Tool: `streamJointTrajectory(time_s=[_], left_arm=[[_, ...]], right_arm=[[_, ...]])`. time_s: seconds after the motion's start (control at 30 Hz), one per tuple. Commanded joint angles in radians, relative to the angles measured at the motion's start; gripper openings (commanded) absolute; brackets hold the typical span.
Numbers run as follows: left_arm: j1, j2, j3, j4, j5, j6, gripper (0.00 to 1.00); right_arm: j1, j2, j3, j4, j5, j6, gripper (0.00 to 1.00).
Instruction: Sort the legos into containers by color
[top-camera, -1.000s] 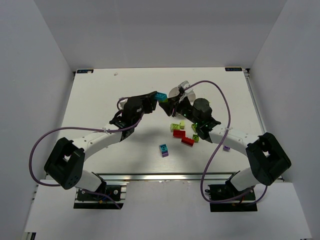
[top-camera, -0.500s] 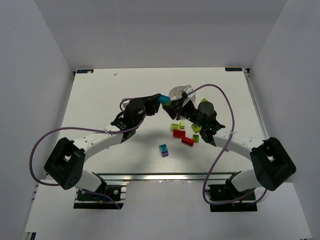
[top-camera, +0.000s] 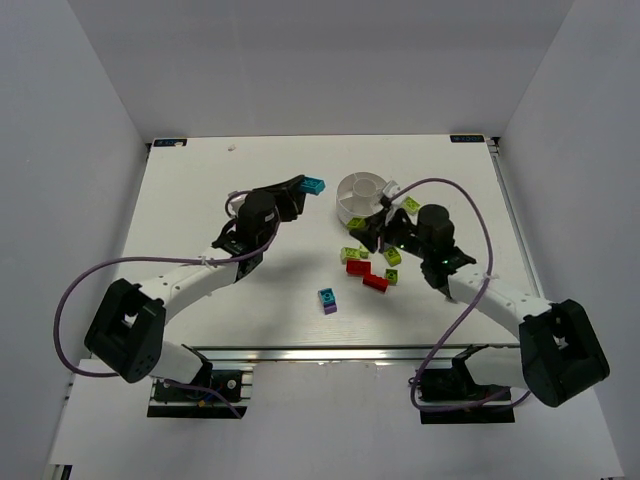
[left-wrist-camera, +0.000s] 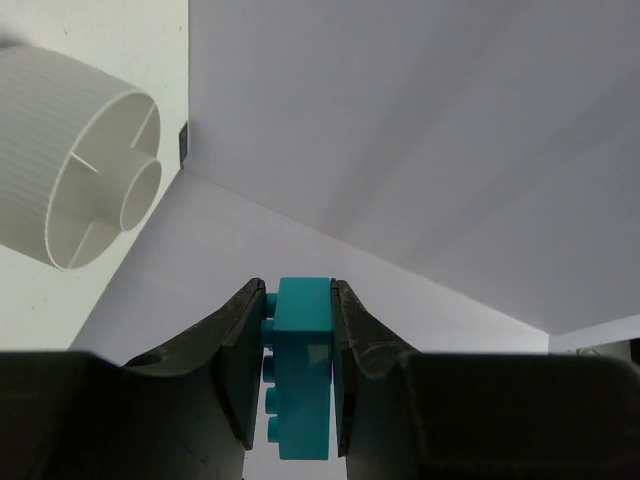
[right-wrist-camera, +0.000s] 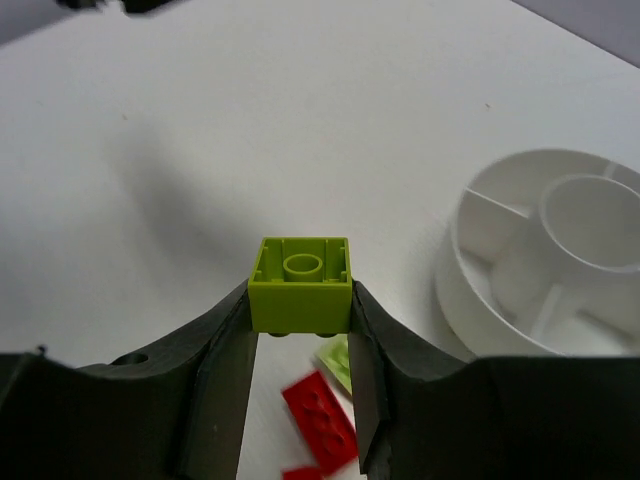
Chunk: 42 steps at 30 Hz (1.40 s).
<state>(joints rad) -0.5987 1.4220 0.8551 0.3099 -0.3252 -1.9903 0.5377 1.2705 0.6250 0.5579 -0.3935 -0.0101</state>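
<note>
Now the left tool (left-wrist-camera: 298, 300) pinches a cyan lego (left-wrist-camera: 303, 370), the right tool (right-wrist-camera: 300, 302) a lime lego (right-wrist-camera: 300, 275), near the dish (top-camera: 349, 209)

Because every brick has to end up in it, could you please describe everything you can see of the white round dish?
The white dish is a small round tray of matte-looking plastic, with a finely ribbed outer wall, a round central hub and thin dividers running out to the rim as wedge compartments. It stands upright on the table, beyond the loose bricks. The compartments that show look empty, and nothing visibly touches it.
</note>
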Motion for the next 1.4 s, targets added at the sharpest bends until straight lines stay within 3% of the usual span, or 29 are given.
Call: streamJointTrajectory(time_s=[0.0,0.03,0.13,0.23,0.47,0.67,1.23,1.37], left_arm=[[0.046,-0.078,0.001,-0.081,0.009,0.077,0.0],[0.069,-0.084,-0.002,-0.1,0.021,0.111,0.0],[0.114,-0.1,-0.03,-0.123,0.101,0.231,0.0],[0.143,-0.115,-0.079,-0.107,0.176,0.346,0.0],[0.151,-0.115,0.07,-0.363,0.23,0.807,0.0],[0.151,-0.147,0.127,-0.443,0.196,0.941,0.0],[0.151,-0.149,0.09,-0.388,0.238,0.972,0.0],[0.151,-0.136,0.091,-0.377,0.255,0.978,0.0]], right_arm=[[-0.128,-0.045,0.074,-0.163,-0.121,-0.126,0.0],[-0.212,-0.039,0.14,-0.308,-0.243,-0.243,0.0],[-0.35,0.019,0.287,-0.604,-0.399,-0.44,0.0],[-0.436,0.125,0.382,-0.793,-0.442,-0.626,0.0],[-0.484,0.335,0.629,-1.006,-0.45,-0.809,0.0],[-0.475,0.458,0.722,-1.004,-0.478,-0.82,0.0],[-0.406,0.567,0.798,-0.911,-0.421,-0.754,0.0],[-0.401,0.583,0.805,-0.872,-0.401,-0.729,0.05]])
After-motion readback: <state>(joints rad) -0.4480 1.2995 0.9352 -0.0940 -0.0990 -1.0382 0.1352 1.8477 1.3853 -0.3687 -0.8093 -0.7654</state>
